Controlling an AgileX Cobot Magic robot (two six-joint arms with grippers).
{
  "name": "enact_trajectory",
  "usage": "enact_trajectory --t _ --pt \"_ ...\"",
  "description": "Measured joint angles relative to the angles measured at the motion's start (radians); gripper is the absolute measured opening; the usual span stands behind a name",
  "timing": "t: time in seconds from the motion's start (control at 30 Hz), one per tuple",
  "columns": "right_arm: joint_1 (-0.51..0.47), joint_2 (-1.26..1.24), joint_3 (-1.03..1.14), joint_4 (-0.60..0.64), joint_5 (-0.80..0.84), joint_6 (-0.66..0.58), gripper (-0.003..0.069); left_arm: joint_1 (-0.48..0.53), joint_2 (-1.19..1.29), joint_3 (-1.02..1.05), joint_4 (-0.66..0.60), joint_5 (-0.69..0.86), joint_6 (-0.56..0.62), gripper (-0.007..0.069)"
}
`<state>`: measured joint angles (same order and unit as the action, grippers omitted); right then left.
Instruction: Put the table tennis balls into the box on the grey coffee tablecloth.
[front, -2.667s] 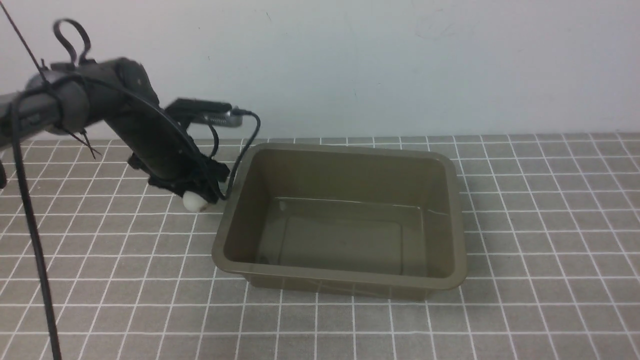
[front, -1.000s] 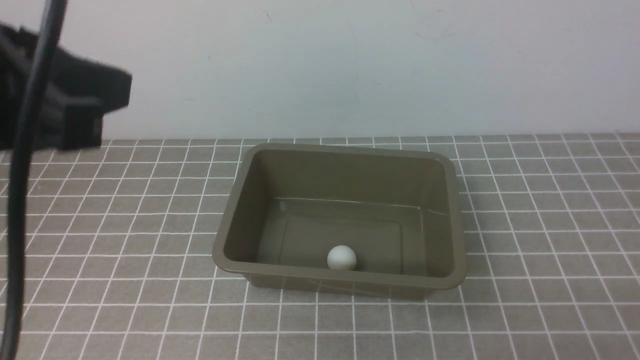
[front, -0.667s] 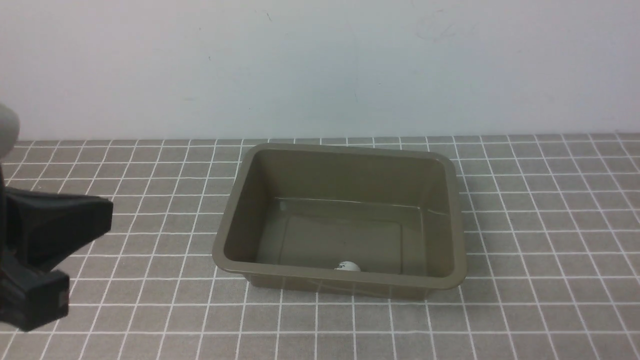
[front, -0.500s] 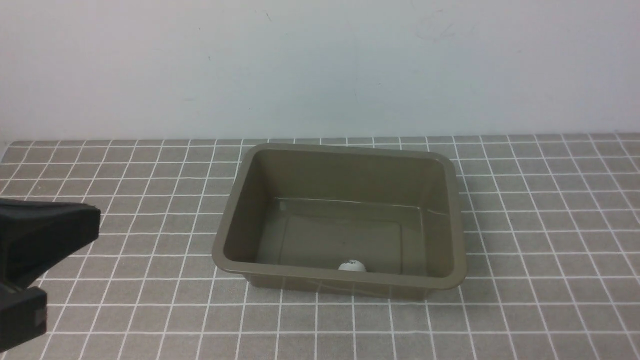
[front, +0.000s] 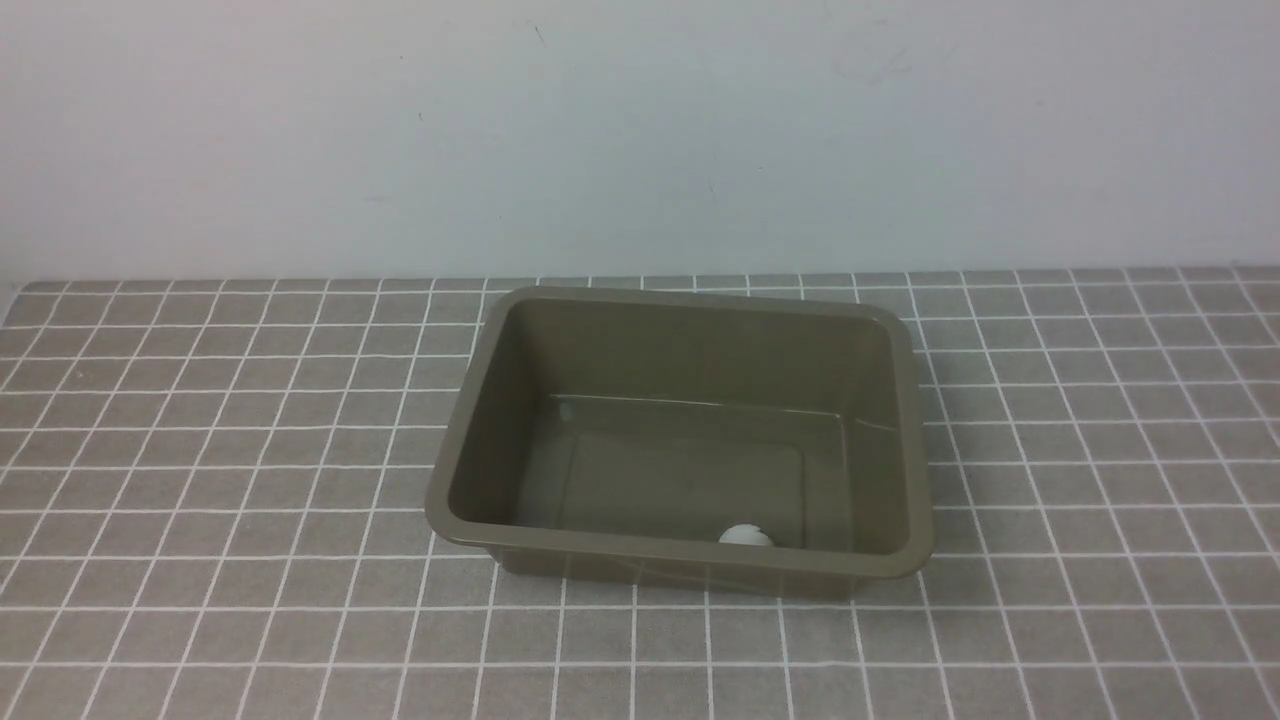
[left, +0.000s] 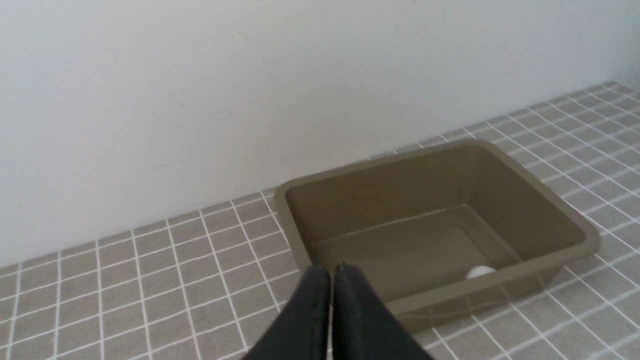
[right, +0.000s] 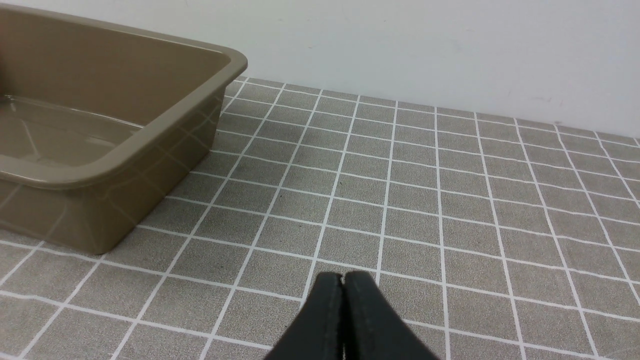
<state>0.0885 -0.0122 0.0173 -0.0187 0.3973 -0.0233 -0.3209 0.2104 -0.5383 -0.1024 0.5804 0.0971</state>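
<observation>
The olive-brown box (front: 450, 440) stands on the grey coffee tablecloth (front: 200, 480) in the middle of the front view. One white table tennis ball (front: 745, 536) lies inside it against the near wall, half hidden by the rim; it also shows in the left wrist view (left: 480, 272). Neither arm shows in the front view. My left gripper (left: 332, 270) is shut and empty, pulled back on the box's left, well short of the box (left: 565, 200). My right gripper (right: 343, 278) is shut and empty over bare cloth on the right of the box (right: 165, 115).
A plain white wall (front: 640, 130) rises right behind the cloth's far edge. The checked cloth (right: 450, 190) covers the whole table on both sides of the box.
The left arm carried the ball to the box, let it go and drew back out of the front view. The ball has dropped into the box and rolled right along the near wall.
</observation>
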Motion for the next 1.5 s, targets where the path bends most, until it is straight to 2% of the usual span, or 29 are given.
enact_trajectory --t 0.17,0.33,0.47,1.5 --pt "0.000 0.000 0.000 0.000 0.000 0.000 -0.0010 0.150 -0.169 0.331 0.000 -0.203 -0.001 -0.0005" --pt "0.000 0.000 0.000 0.000 0.000 0.000 -0.0010 0.245 -0.221 0.551 0.005 -0.242 -0.001 -0.0005" --pt "0.000 0.000 0.000 0.000 0.000 0.000 -0.0010 0.258 -0.221 0.565 0.012 -0.202 -0.001 -0.0005" --pt "0.000 0.000 0.000 0.000 0.000 0.000 -0.0010 0.262 -0.221 0.565 0.013 -0.202 -0.001 -0.0005"
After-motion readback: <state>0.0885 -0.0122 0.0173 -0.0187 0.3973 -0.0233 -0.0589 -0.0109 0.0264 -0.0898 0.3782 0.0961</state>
